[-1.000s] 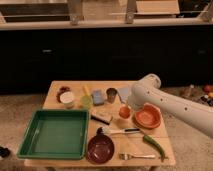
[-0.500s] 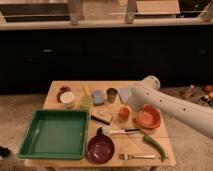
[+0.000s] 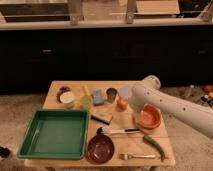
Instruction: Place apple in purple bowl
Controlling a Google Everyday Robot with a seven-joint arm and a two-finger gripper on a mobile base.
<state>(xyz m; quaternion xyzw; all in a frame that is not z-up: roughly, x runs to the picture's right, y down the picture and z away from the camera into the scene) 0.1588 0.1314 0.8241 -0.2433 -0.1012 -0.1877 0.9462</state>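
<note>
on the table point(image 3: 75, 85), the apple point(image 3: 121, 103) sits near the back, just right of the metal cup point(image 3: 111, 94) and left of the orange bowl point(image 3: 149, 116). the gripper point(image 3: 128, 97) appears to hang at the arm's end just beside the apple, to its upper right, largely hidden. the purple bowl point(image 3: 100, 148) lies at the front edge, well apart, forward and slightly left of the apple, so any carry would run toward the camera.
</note>
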